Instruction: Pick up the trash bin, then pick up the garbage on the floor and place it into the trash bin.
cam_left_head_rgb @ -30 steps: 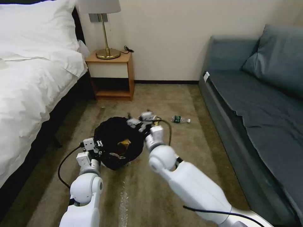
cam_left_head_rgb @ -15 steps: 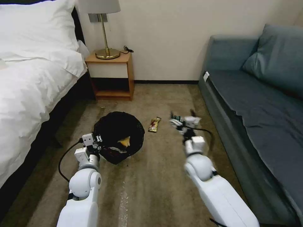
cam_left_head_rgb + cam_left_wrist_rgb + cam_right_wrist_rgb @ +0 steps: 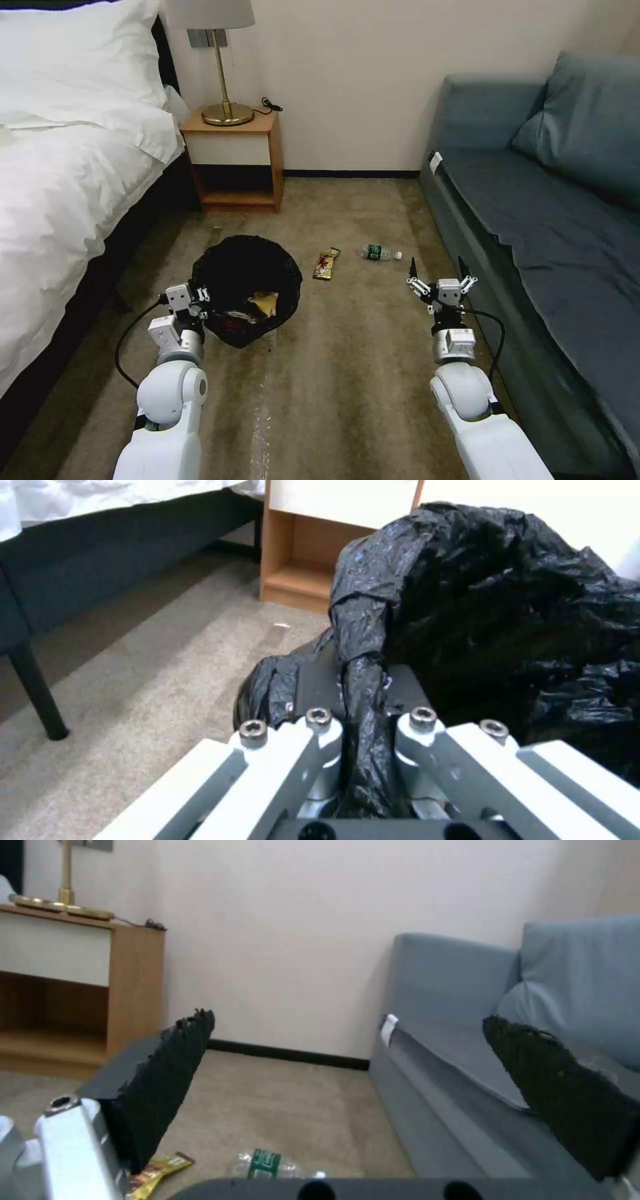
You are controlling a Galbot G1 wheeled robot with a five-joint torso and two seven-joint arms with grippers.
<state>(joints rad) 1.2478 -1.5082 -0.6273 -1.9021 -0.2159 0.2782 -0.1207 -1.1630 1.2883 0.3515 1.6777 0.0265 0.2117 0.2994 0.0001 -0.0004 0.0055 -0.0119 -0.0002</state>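
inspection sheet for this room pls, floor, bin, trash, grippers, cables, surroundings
surface: tan carpet, pale streak down the middle.
bin: black-lined bin held up off the floor by the left gripper, near the bed, tan paper and other litter inside.
garbage left: snack wrapper and bottle lie apart on the carpet.
clutter: nothing seen.
grippers: left gripper shut on the bin's bag; right gripper open, empty, near the sofa.
cables: black cable loops on both wrists; lamp cord on the nightstand.
surroundings: bed, nightstand, lamp, sofa.
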